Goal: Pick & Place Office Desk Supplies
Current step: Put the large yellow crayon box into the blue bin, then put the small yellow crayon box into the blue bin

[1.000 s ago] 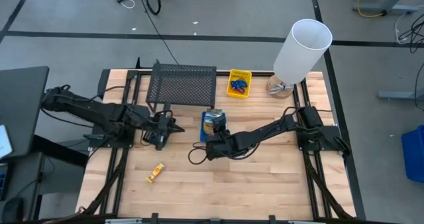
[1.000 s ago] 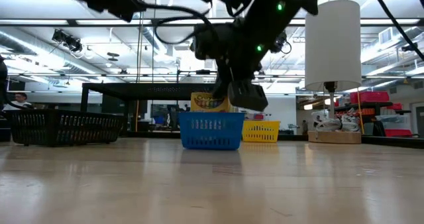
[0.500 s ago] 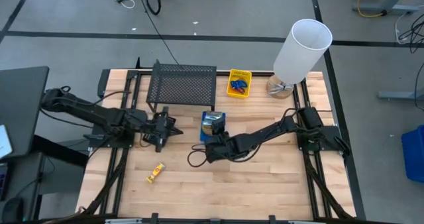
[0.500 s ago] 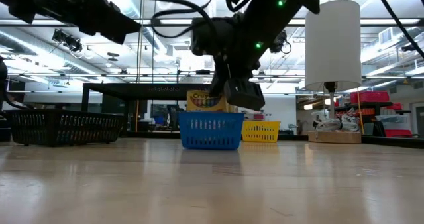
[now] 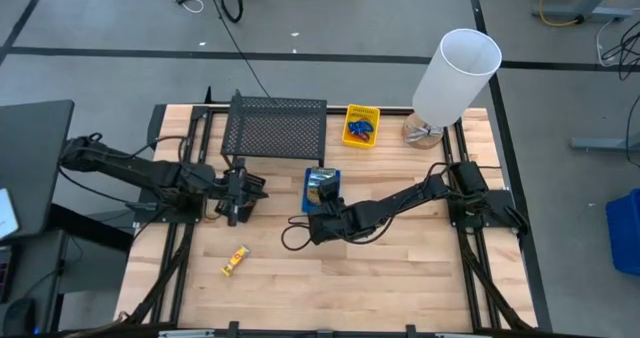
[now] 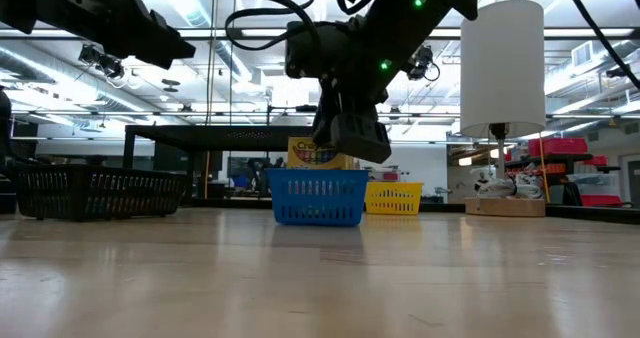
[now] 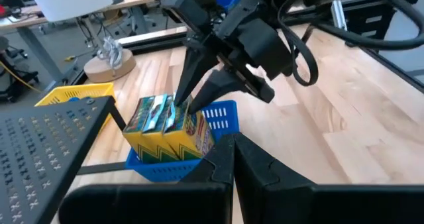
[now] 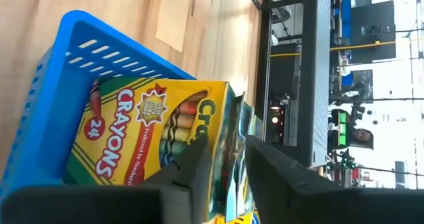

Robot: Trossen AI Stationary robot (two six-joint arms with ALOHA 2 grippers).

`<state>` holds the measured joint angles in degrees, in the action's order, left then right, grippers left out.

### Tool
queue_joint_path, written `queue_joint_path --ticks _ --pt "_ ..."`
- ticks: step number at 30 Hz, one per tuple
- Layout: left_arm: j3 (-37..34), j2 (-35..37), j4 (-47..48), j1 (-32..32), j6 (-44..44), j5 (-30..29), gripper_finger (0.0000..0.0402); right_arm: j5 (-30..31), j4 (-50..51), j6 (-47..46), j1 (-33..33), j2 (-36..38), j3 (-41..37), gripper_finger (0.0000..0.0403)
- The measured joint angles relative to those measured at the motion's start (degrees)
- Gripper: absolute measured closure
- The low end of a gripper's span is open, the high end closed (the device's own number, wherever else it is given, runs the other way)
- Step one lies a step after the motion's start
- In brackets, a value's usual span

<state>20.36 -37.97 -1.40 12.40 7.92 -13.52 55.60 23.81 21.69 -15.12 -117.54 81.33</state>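
right gripper [image 5: 318, 216] backed slightly from blue bin [image 5: 322, 188]

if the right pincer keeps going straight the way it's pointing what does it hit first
Most likely the crayon boxes standing in the blue bin: the right pincer points at them, fingertips right at their tops. Contact can't be confirmed.

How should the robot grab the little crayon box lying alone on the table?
The lone crayon box lies flat and slanted on the bare table, clear of everything else. Probably best to come straight down from above and pinch across its narrow width at mid-length, fingers turned to match the slant.
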Motion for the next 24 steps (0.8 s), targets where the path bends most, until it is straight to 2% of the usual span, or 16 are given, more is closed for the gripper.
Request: queue_joint_path --ticks 6,9,11,15,20,24 --pt "0.0 1.75 2.28 0.0 0.02 0.0 0.0396 1.83 -0.25 -0.37 -0.44 2.44 0.06 0.0239" --pt "0.0 2.81 5.02 0.0 -0.27 0.0 0.0396 2.27 -1.36 -0.39 -1.03 4.34 0.1 0.0224" --pt "0.0 3.49 7.24 0.0 -1.36 -0.02 0.0396 0.22 -2.03 -0.41 -1.5 5.71 0.1 0.0219" --pt "0.0 4.92 11.4 0.0 -4.1 0.0 0.0396 -7.64 -4.99 -0.45 -2.16 7.66 0.17 0.0218" --pt "0.0 6.05 13.99 0.0 -8.52 -0.02 0.0396 -23.83 -8.1 -1.52 -2.18 7.85 0.14 0.0218" --pt "-0.06 6.51 14.73 0.0 -10.26 -0.05 0.0396 -32.03 -10.77 -1.64 -2.2 7.82 0.14 0.0217"
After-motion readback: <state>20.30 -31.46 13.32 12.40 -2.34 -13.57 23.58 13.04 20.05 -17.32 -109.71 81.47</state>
